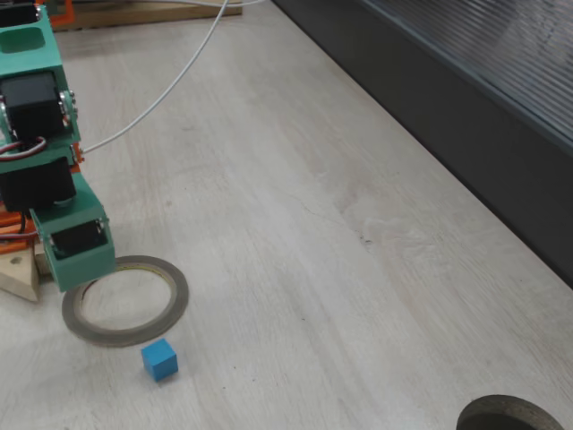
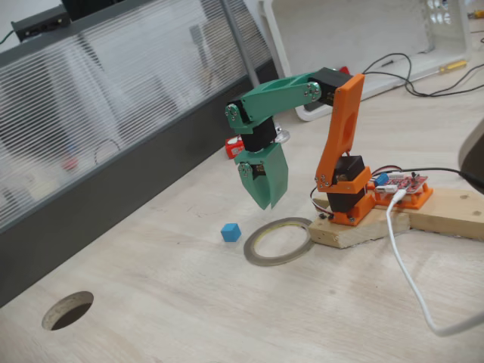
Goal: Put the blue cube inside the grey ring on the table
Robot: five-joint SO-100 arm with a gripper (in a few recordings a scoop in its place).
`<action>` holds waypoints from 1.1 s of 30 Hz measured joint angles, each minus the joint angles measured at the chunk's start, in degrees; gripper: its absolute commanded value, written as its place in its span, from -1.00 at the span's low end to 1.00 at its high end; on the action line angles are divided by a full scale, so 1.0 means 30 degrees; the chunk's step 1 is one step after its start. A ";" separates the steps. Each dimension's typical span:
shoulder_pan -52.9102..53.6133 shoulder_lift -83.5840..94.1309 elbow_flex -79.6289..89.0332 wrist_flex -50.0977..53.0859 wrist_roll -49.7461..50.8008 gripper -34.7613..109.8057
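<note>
Lying flat on the table (image 1: 295, 215): grey ring (image 1: 125, 300), hole showing only bare wood. Just outside its rim, apart from it: blue cube (image 1: 159, 359), resting on the table. Hanging above the ring's edge: green gripper (image 2: 266, 198), fingers slightly open, pinching nothing. Trailing past the wooden base (image 2: 423, 219): white cable (image 2: 408, 272).

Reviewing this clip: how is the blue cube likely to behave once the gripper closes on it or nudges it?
The blue cube looks small with flat matte faces, so it will probably slide on the table rather than roll. It seems rigid and light, so an off-centre touch from the gripper may twist or skid it. It lies just outside the grey ring, which a push could bump.
</note>
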 measured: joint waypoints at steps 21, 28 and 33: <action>-0.3164 0.0000 -0.0029 0.0000 0.0000 -0.36; -0.3047 -0.0791 -0.1318 -0.0293 0.0000 -0.36; -0.3193 -0.4307 -0.5098 -0.0293 0.0000 -0.36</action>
